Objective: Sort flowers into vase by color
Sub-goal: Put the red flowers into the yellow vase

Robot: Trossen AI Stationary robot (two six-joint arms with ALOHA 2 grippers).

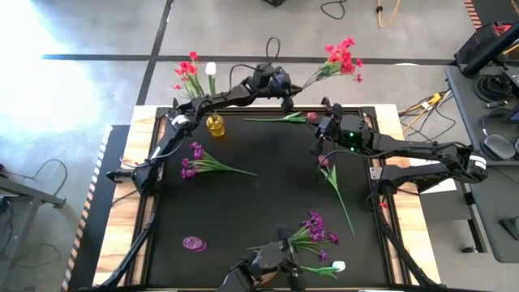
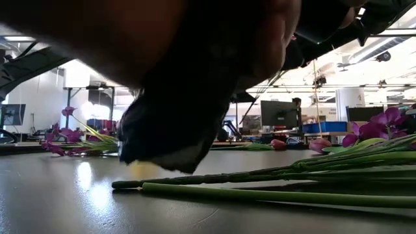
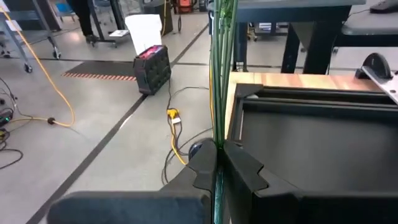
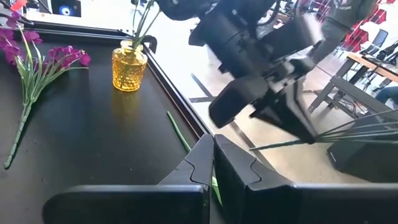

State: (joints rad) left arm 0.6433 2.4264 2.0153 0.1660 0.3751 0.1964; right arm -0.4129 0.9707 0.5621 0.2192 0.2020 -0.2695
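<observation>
Amber vase [image 1: 215, 125] at the mat's far-left edge holds red sprigs and one white bud [image 1: 211, 69].

Left gripper [image 1: 287, 103], fingers clamped on the stems of a red bunch [image 1: 344, 55], hangs past the far edge of the black mat [image 1: 259, 182]. Right gripper [image 1: 319, 146] is fully closed, empty, low over the mat's right side. Purple sprigs [image 1: 199, 165] lie left of centre; more purple sprigs [image 1: 316, 229] lie near the front. Concrete floor with cables surrounds the table.
</observation>
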